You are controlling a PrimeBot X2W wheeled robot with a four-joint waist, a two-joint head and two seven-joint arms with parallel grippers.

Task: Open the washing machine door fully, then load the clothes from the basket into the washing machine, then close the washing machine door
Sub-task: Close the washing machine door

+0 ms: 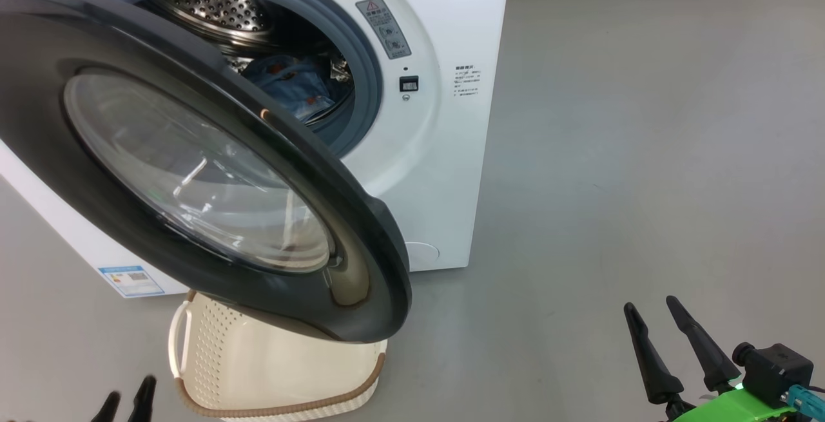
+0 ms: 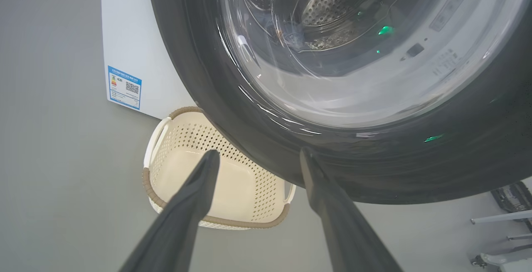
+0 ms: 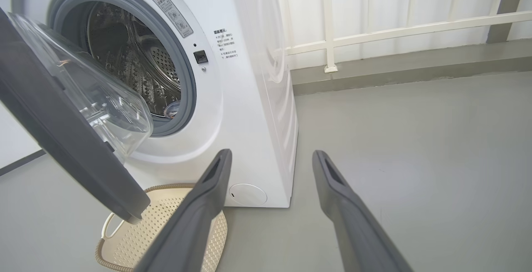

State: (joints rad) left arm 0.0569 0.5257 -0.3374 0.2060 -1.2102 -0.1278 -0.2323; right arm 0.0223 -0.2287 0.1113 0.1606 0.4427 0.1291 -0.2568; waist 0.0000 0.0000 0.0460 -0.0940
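Round, glossy black-rimmed washing machine door (image 1: 193, 171) with bulging glass overhangs the perforated cream basket (image 1: 258, 361); left claw (image 1: 131, 388) and right claw (image 1: 650, 303) both released.

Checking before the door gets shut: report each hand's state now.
Left hand: open, holding nothing.
Right hand: open, holding nothing.

Laundry area, washing machine (image 1: 451, 151), grey floor (image 1: 644, 151)
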